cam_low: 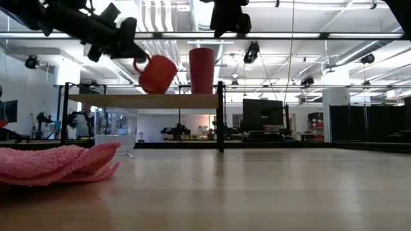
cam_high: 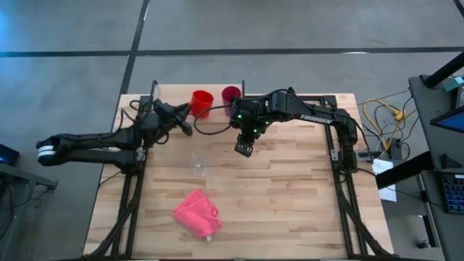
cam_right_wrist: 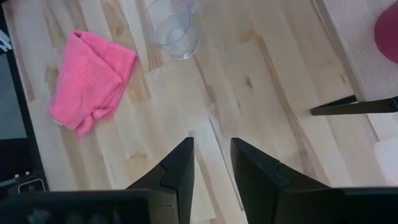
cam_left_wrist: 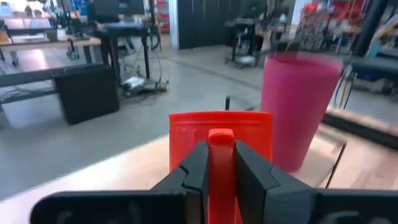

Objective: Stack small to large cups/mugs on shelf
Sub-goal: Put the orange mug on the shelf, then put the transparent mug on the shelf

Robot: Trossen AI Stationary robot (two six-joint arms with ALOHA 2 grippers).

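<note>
The red-orange mug (cam_high: 201,103) hangs tilted over the shelf (cam_low: 144,101) at the table's far edge, and my left gripper (cam_high: 185,119) is shut on its handle. The taller magenta tumbler (cam_high: 231,96) stands upright on the shelf board just right of the mug (cam_low: 157,74). The small clear cup (cam_high: 199,165) stands on the tabletop in front of the shelf. My right gripper (cam_high: 244,147) hangs open above the table, right of the clear cup (cam_right_wrist: 171,28), touching nothing. My left gripper (cam_left_wrist: 221,146) pinches the mug's handle (cam_left_wrist: 221,138) between its two fingers, coming from the table's left and slanting slightly down. The mug (cam_left_wrist: 221,127) is tilted, its base just over the shelf board; whether it touches the board I cannot tell.
A pink cloth (cam_high: 196,212) lies crumpled on the tabletop nearer the near edge. Thin black uprights (cam_low: 221,115) stand at the shelf's ends; one (cam_right_wrist: 354,106) shows close to my right gripper. Bare wood lies right of the clear cup.
</note>
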